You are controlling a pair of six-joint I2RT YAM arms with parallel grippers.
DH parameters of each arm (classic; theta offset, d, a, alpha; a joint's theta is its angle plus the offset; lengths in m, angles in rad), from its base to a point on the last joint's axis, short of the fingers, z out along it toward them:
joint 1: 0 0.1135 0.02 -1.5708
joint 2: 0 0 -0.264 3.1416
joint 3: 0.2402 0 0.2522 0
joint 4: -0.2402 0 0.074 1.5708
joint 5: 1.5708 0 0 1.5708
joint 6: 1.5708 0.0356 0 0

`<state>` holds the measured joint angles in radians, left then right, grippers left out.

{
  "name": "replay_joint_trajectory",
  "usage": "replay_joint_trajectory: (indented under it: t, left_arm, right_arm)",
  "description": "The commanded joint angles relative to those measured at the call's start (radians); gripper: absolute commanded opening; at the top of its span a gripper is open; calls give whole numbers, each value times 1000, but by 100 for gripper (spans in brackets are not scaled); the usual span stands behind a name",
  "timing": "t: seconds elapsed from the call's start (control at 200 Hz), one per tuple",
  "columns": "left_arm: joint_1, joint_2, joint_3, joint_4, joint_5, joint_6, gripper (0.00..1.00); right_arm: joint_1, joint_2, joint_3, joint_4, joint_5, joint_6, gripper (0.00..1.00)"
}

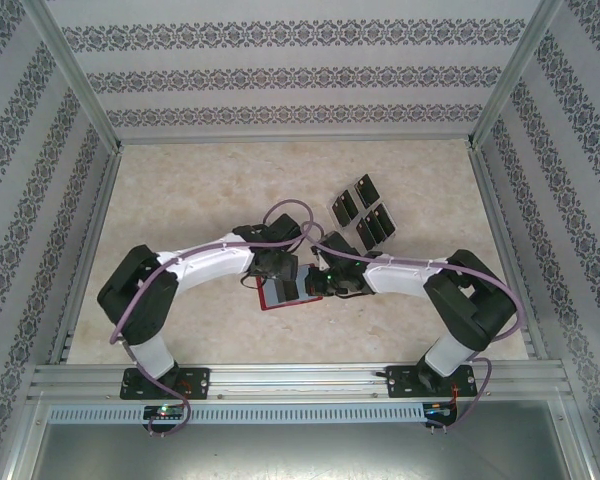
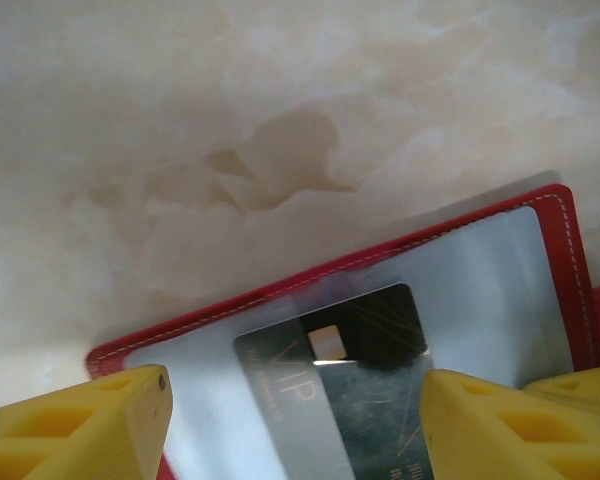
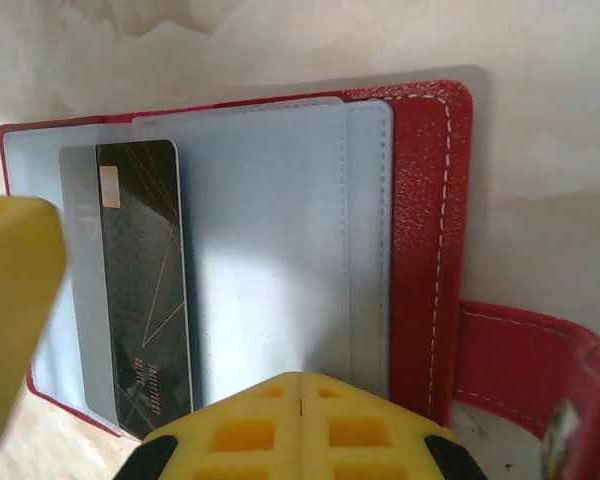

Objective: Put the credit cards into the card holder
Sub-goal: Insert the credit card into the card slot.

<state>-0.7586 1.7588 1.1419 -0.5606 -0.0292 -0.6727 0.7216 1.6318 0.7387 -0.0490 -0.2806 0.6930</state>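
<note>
The card holder [image 1: 285, 293] is a red wallet lying open on the table between both arms. One black credit card [image 2: 370, 350] lies in its greyish pockets, partly under a clear sleeve. My left gripper [image 2: 295, 395] is open low over the wallet, one yellow finger on each side of that card. Its right finger [image 2: 490, 420] is at the card's edge and its left finger [image 2: 100, 420] stands well clear. My right gripper [image 3: 300, 385] is shut on the wallet's [image 3: 420, 250] pocket panel beside the card [image 3: 145, 280]. Several more black credit cards [image 1: 363, 213] lie on the table behind.
The wallet's snap tab [image 3: 520, 360] sticks out on the right of the right wrist view. The loose cards lie right of centre, beyond the grippers. Patterned walls and metal rails [image 1: 300, 375] bound the marbled table.
</note>
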Motion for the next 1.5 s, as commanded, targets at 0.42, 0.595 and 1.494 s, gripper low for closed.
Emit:
replay_joint_trajectory:
  t: [0.42, 0.595, 1.494]
  left_arm:
    - [-36, 79, 27, 50, 12, -48, 67]
    - [-39, 77, 21, 48, 12, -48, 67]
    - [-48, 67, 32, -163, -102, -10, 66]
  right_arm:
    - [-9, 18, -39, 18, 12, 14, 0]
    - [-9, 19, -39, 16, 11, 17, 0]
    - [-10, 25, -35, -5, 17, 22, 0]
